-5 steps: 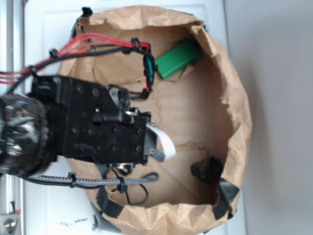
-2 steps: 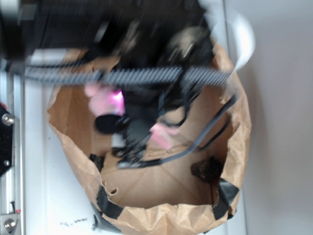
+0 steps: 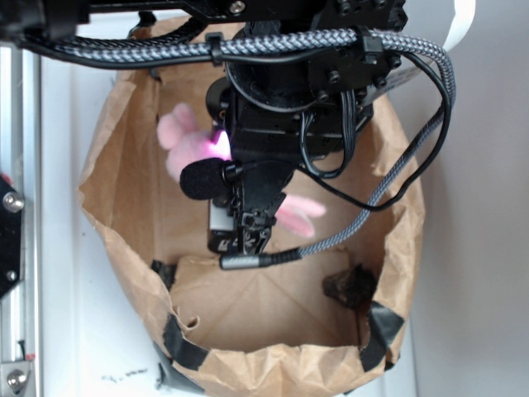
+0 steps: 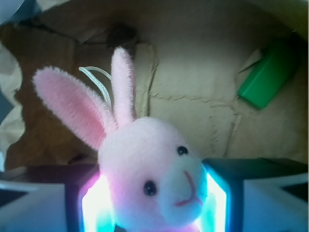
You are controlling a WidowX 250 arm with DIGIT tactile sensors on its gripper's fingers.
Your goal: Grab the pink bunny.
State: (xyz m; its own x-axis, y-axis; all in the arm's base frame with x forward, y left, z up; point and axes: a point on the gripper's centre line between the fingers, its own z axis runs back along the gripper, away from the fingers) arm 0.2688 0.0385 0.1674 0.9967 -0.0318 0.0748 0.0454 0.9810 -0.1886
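White counter (image 3: 62,331), crumpled brown paper bag (image 3: 124,265) lying open on it with black tape at its lower rim, green block (image 4: 268,77) on the bag's floor near one wall

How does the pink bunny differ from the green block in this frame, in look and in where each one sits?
The pink bunny is fuzzy and rounded with two long ears; the green block is smooth, flat-sided and rectangular. The bunny sits between the fingers of the hand, lit at both sides; the block lies loose on the brown paper, touched by nothing. The bunny fills the near wrist view; the block is off at the far right. Both are within the paper bag.
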